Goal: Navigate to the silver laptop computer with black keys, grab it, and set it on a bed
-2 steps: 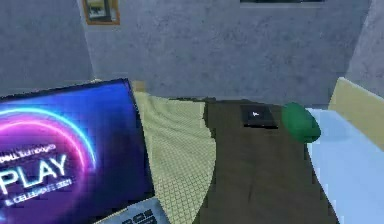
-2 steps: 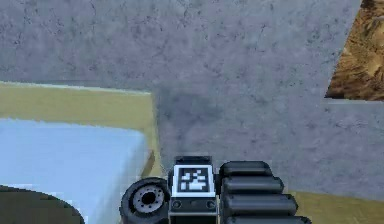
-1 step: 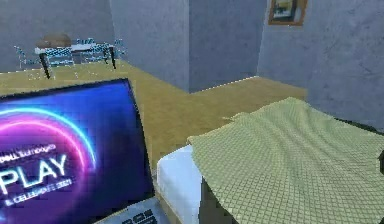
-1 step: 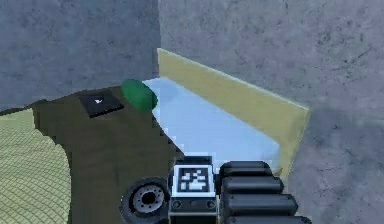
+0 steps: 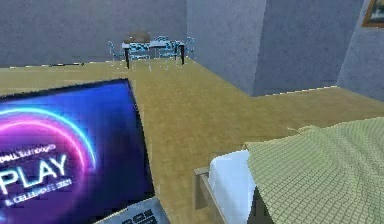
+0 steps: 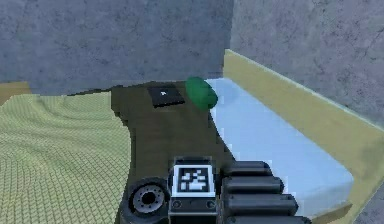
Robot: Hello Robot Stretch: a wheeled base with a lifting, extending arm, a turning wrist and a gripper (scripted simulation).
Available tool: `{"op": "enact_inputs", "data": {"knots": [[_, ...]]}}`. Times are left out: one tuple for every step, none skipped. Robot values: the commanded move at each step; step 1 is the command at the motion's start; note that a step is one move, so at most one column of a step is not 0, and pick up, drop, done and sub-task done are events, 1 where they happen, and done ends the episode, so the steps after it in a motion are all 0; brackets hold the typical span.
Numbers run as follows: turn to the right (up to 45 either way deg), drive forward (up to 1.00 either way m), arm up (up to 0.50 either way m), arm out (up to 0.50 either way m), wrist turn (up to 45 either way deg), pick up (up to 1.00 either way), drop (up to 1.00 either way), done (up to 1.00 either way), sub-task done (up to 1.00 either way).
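Closest in, the laptop [image 5: 65, 150] shows its lit screen at the forward view's lower left, with the bed [image 5: 228, 176] just beside it. In the arm side view the gripper [image 6: 148, 196] sits low beside a white marker [image 6: 195, 180]. Beyond it a dark slab [image 6: 165, 125] lies across the bedding, and a green lump [image 6: 203, 93] sits farther out.

The step looks like the set-down. Done well, the arm reaches over the pale mattress [image 6: 270, 130], clear of the wooden rim [image 6: 300, 95], and lowers flat. The gripper's state cannot be told, nor whether it holds anything.
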Motion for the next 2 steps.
{"op": "enact_inputs", "data": {"knots": [[0.0,0.0,0.0,0.48,0.0,0.0,0.0,0.0,0.0],[0.0,0.0,0.0,0.0,39.0,0.0,0.0,0.0,0.0]]}}
